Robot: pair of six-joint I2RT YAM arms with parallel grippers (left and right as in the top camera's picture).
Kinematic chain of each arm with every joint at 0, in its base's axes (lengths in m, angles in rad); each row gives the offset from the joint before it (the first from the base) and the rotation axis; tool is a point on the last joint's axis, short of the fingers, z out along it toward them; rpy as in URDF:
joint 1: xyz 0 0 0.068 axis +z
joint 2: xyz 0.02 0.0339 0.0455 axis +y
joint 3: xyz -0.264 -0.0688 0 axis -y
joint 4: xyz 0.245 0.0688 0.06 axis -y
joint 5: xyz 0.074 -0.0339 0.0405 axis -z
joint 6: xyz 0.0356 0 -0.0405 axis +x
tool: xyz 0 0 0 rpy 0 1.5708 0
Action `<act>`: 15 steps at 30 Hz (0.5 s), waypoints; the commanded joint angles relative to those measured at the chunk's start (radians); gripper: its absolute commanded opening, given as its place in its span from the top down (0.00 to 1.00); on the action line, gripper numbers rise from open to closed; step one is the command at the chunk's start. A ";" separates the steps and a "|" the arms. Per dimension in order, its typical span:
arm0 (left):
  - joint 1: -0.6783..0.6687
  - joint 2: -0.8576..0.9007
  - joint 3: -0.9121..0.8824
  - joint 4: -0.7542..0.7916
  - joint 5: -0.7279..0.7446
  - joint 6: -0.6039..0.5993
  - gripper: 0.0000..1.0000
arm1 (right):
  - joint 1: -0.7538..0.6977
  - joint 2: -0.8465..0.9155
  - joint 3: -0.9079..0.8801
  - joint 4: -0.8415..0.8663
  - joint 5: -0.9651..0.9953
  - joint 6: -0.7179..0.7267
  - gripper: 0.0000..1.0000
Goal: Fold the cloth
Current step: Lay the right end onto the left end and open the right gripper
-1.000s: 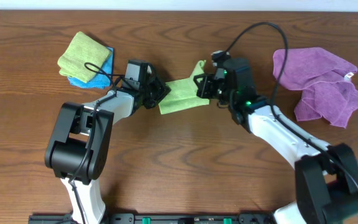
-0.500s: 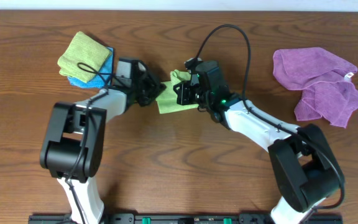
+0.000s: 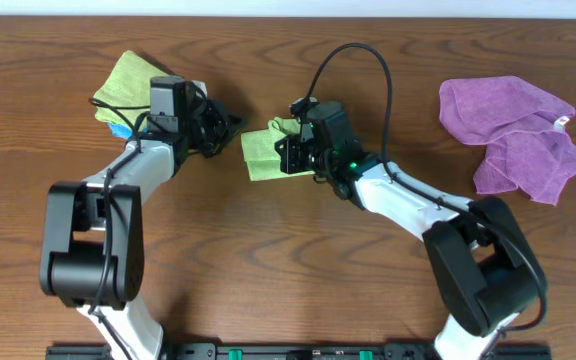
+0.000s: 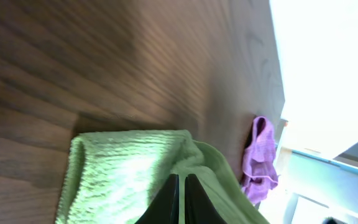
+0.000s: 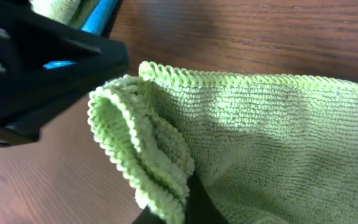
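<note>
Lime-green cloth lies partly folded mid-table, between the two arms. Left gripper is pressed closed with nothing in it, just beside the cloth's left edge. Right gripper sits at the cloth's right edge, the fold against one finger; whether it is pinching or loose, cannot tell. Purple cloth lies far right. Another green cloth is stacked on a blue cloth, upper left.

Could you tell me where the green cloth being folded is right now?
Overhead, the cloth lies just left of the table centre, at the right gripper fingertips, with the left gripper apart to its left.
</note>
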 commanded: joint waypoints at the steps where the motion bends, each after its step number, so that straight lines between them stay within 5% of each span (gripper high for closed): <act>1: 0.005 -0.036 0.023 -0.003 0.018 0.024 0.94 | 0.010 0.018 0.021 0.014 0.011 -0.014 0.81; 7: 0.007 -0.057 0.023 -0.004 0.018 0.028 0.94 | 0.035 0.018 0.022 0.100 -0.039 -0.014 0.66; 15: 0.036 -0.063 0.023 -0.007 0.028 0.027 0.94 | 0.062 0.018 0.039 0.130 -0.084 -0.015 0.60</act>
